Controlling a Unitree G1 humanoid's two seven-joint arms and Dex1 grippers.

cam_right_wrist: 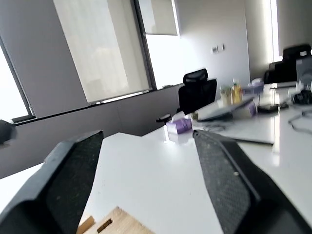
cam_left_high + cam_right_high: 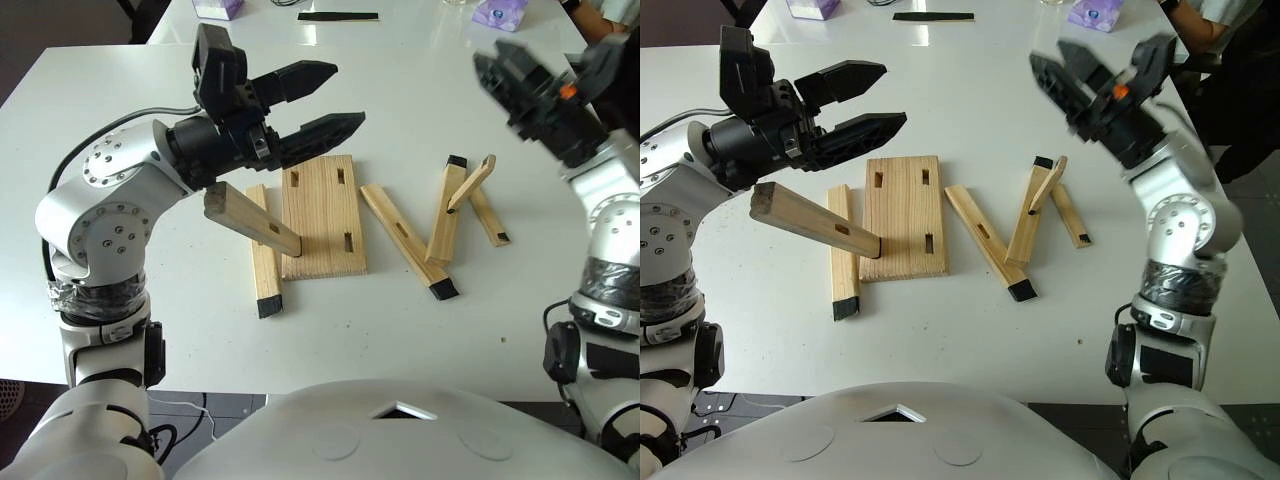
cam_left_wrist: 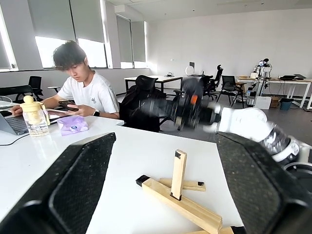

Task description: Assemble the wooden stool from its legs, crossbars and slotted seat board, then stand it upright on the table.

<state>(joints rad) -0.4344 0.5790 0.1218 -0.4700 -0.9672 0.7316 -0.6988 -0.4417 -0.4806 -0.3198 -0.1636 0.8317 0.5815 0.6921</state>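
Overhead, left hand [image 2: 894, 93] and right hand [image 2: 1100, 52] wide open, empty, one leg [image 2: 810, 218] tilted off seat board [image 2: 905, 215]; wrist-side, propped crossbar [image 3: 178, 174].

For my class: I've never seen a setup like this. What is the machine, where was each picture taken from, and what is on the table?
It is a humanoid robot with two arms, each ending in a two-fingered gripper. Two pictures come from cameras in its head, looking down; two from its wrists, looking out between the fingers. On the table lie a slotted seat board and loose legs and crossbars. One leg stands tilted in a board slot. The left gripper and right gripper hang open, holding nothing.
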